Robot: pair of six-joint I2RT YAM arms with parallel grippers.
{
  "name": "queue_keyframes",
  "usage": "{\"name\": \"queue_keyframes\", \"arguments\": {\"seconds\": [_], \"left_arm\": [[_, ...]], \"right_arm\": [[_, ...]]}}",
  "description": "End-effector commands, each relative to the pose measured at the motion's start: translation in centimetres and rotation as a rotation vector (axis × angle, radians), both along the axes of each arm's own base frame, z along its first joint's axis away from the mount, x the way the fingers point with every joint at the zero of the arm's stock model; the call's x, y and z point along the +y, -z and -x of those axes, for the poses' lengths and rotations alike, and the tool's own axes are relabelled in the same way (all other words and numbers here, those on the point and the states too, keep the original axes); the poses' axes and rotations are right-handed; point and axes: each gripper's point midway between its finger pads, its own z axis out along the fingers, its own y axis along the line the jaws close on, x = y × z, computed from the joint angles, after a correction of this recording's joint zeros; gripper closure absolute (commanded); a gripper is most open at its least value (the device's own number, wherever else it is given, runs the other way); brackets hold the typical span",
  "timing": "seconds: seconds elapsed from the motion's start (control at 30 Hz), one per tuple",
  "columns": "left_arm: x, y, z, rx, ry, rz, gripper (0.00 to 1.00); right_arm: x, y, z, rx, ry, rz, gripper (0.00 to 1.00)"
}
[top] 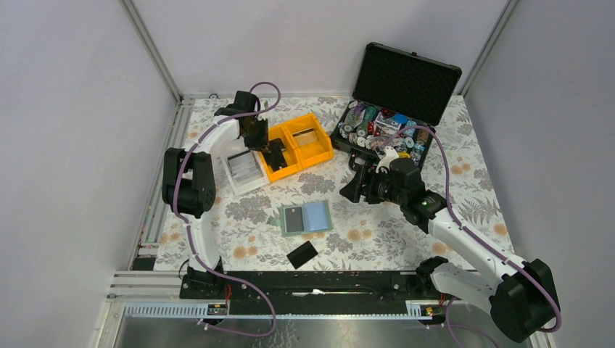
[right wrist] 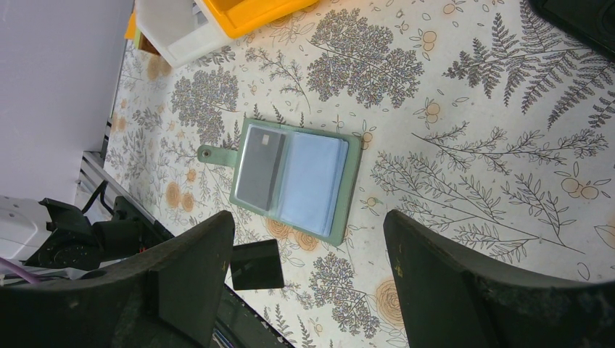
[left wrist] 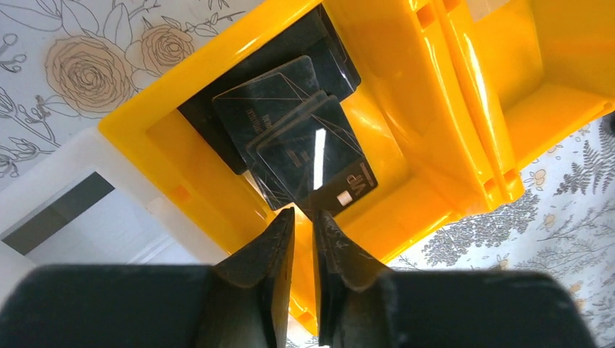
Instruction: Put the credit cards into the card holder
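Several black credit cards [left wrist: 304,145] lie stacked in a yellow bin [left wrist: 181,87]. My left gripper [left wrist: 303,214] hovers just over the lowest card's corner, its jaws a narrow slit apart with nothing between them; from above it sits over that bin [top: 274,154]. The sage-green card holder [top: 305,217] lies open on the table with a grey card [right wrist: 257,168] in its left pocket and pale blue pockets on the right. One black card [top: 302,254] lies loose near the front edge. My right gripper [right wrist: 308,225] stands wide open and empty above the table, behind and to the right of the card holder [right wrist: 294,177].
A white bin [top: 243,170] holding a striped card sits left of the yellow bin [top: 289,171], and a second yellow bin [top: 308,141] sits to its right. A black foam-lined case [top: 384,130] full of poker chips stands open at the back right.
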Motion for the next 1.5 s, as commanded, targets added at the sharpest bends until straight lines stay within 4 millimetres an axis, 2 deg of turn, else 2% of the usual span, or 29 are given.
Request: {"name": "queue_keyframes", "arguments": {"seconds": [0.0,0.03,0.13,0.27,0.4,0.5,0.67,0.93,1.1,1.47], "left_arm": [[-0.5,-2.7,-1.1,-0.092,0.001,0.051,0.73],[-0.6,-2.8,-1.2,-0.102,0.010,0.056,0.68],[-1.2,-3.4,-1.6,-0.151,0.049,0.064,0.62],[-1.9,-4.7,-2.8,-0.249,0.086,0.052,0.52],[-2.1,-5.4,-4.4,-0.362,0.219,-0.084,0.46],[-1.3,-4.3,-5.3,-0.345,0.279,-0.143,0.46],[-0.7,-1.8,-5.2,-0.268,0.397,-0.182,0.46],[-0.5,-1.1,-5.8,-0.251,0.550,-0.213,0.46],[-0.4,-0.9,-6.8,-0.252,0.574,-0.223,0.46],[-0.1,2.3,-6.4,-0.167,0.599,-0.246,0.44]], "right_arm": [[0.1,-0.8,-0.2,-0.031,-0.007,-0.022,0.18],[0.2,-0.8,-0.2,-0.035,-0.015,-0.019,0.18],[0.2,-1.0,-0.3,-0.050,-0.027,-0.012,0.18],[1.1,-2.2,-0.6,-0.092,-0.065,-0.048,0.18],[1.7,-2.5,-0.5,-0.092,-0.098,-0.070,0.19],[1.8,-2.1,-0.4,-0.081,-0.107,-0.066,0.19],[1.5,-1.7,-0.2,-0.075,-0.105,-0.048,0.19],[1.8,-1.6,-0.3,-0.062,-0.116,-0.049,0.19],[1.7,-1.5,-0.1,-0.057,-0.114,-0.053,0.19],[1.6,-1.1,0.1,-0.045,-0.113,-0.048,0.19]]}}
